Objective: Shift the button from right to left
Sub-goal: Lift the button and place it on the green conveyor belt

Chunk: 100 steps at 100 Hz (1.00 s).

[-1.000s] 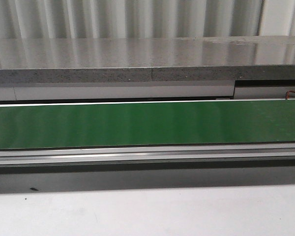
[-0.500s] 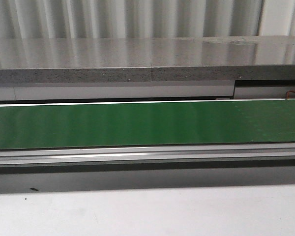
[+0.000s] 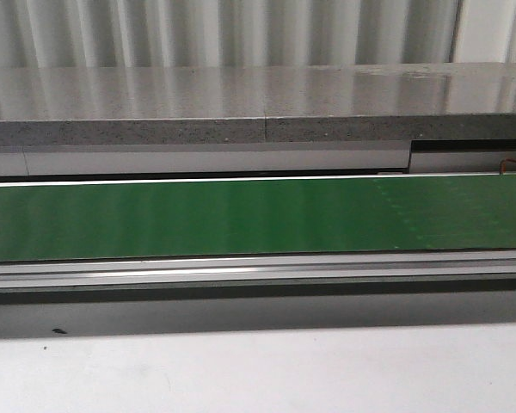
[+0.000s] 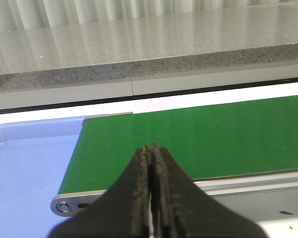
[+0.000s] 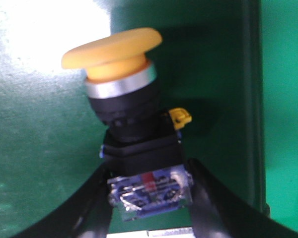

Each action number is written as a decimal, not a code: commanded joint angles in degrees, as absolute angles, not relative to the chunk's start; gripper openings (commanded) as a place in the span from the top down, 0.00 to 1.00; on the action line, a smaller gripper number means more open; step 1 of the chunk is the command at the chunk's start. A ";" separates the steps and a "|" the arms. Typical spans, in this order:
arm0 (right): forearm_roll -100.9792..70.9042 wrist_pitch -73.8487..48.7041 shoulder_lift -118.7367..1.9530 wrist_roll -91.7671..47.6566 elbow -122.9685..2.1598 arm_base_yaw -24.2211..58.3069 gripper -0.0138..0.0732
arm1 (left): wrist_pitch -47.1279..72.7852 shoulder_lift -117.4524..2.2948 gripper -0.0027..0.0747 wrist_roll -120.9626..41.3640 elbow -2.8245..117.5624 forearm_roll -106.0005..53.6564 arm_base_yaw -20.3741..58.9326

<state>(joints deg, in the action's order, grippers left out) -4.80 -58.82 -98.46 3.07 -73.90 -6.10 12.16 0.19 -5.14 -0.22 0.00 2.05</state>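
In the right wrist view the right gripper [image 5: 149,198] pinches the button [image 5: 131,129] by its blue and clear block, one black finger on each side of that block. The button's long axis runs straight out from between the fingers, block nearest the gripper, then the black collar, then the yellow cap farthest out and tipped a little to one side. Behind the button lies the green belt [image 5: 35,148], so the button is over the belt, though whether it rests on the belt or hangs just above it cannot be told. The right arm therefore has the button; the left gripper [image 4: 151,148] is pressed together with nothing in it, poised above the near edge of the belt beside the blue tray [image 4: 25,168] at the belt's end. In the front view neither gripper shows, and the button cannot be made out along the belt. Beyond the belt stands a grey stone ledge [image 3: 258,116].
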 commanded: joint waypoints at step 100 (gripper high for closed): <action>-8.70 -42.37 -59.65 -5.05 -50.86 5.56 0.92 | 7.75 2.09 0.99 -4.53 -2.41 -0.55 2.06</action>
<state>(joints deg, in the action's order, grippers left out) -8.47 -47.75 -64.81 -4.33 -52.40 5.28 12.16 0.19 -5.14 -0.22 0.00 2.05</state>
